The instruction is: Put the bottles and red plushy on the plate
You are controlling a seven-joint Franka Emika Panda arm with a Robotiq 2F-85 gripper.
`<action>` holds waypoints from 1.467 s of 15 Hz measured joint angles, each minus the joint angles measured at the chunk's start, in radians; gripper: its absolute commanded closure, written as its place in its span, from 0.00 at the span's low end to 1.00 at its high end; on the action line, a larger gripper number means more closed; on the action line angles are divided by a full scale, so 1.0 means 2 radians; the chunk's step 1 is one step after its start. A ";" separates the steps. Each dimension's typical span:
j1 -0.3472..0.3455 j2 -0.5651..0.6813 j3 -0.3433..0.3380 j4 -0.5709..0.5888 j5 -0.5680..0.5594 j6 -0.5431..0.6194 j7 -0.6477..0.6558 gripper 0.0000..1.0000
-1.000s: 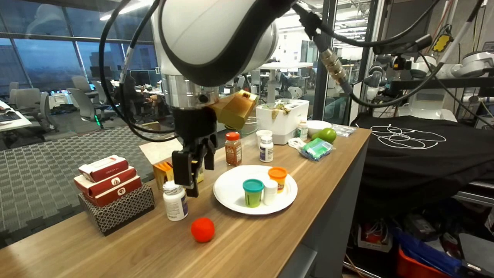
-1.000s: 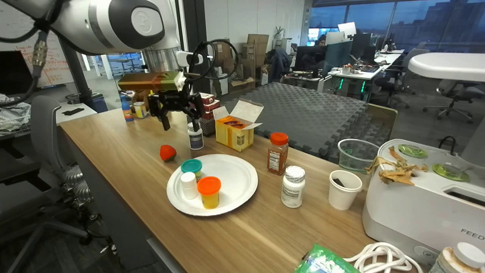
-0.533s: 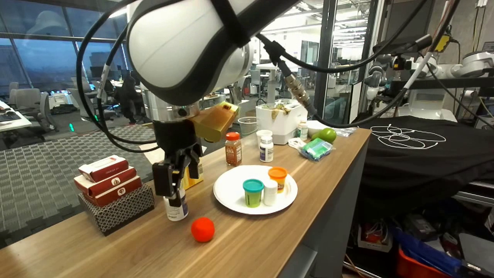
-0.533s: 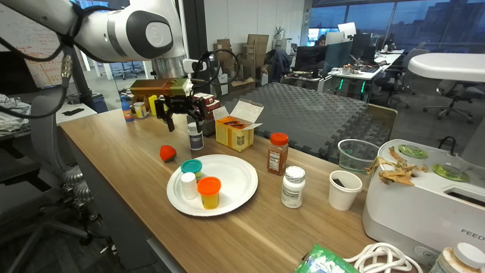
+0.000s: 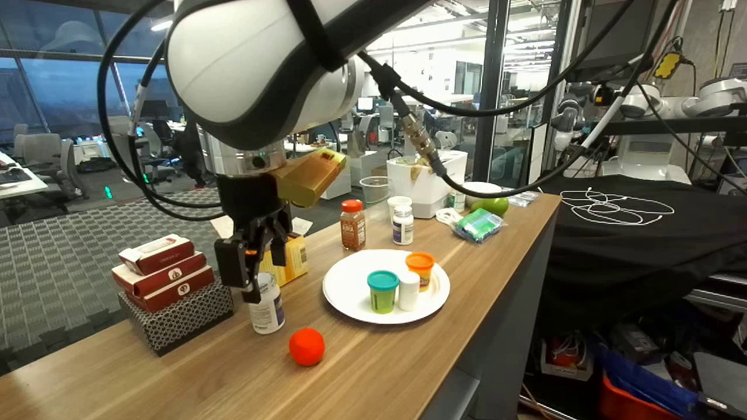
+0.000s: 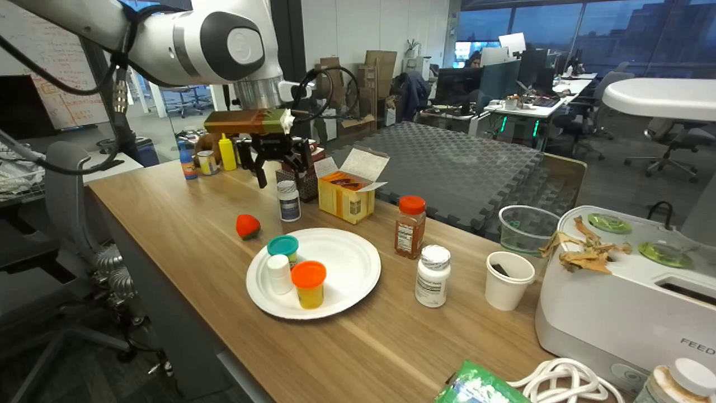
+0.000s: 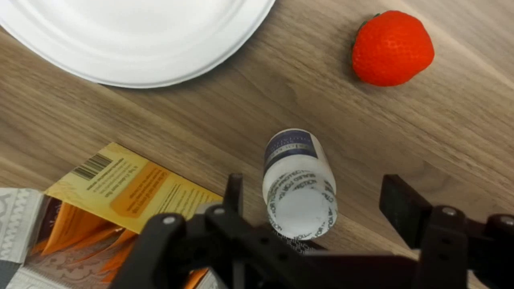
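The tool (image 7: 314, 194) is spread wide and nothing is held; in the wrist view the bottle (image 7: 300, 184) is framed within its gap, touched on neither side. The bottle is set upright on the surface (image 6: 196, 224), near the yellow box (image 6: 344, 201) and off the plate (image 6: 347, 263), where a teal pot (image 5: 383, 293), an orange pot (image 5: 421, 269) and a small bottle (image 5: 409, 290) are already gathered. A stiff, light build is to be expected; the film-wrapped cap (image 7: 303, 210) may prove slick, so a grip is best taken below it, evenly from 2 sides, lest the bottle be tipped. The plushy (image 7: 392, 49), near the plate, is probably light; its softness cannot be told, so a gentle hold across its middle is advised.
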 measured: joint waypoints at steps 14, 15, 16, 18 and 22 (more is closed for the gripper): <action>-0.004 0.015 -0.013 0.030 0.000 -0.014 0.006 0.75; -0.007 0.011 -0.016 0.030 0.000 -0.013 0.011 0.75; -0.011 0.005 -0.018 0.029 0.000 -0.013 0.016 0.75; -0.021 -0.011 -0.023 0.023 0.000 -0.011 0.028 0.75; -0.040 -0.056 -0.037 -0.012 0.000 -0.006 0.054 0.75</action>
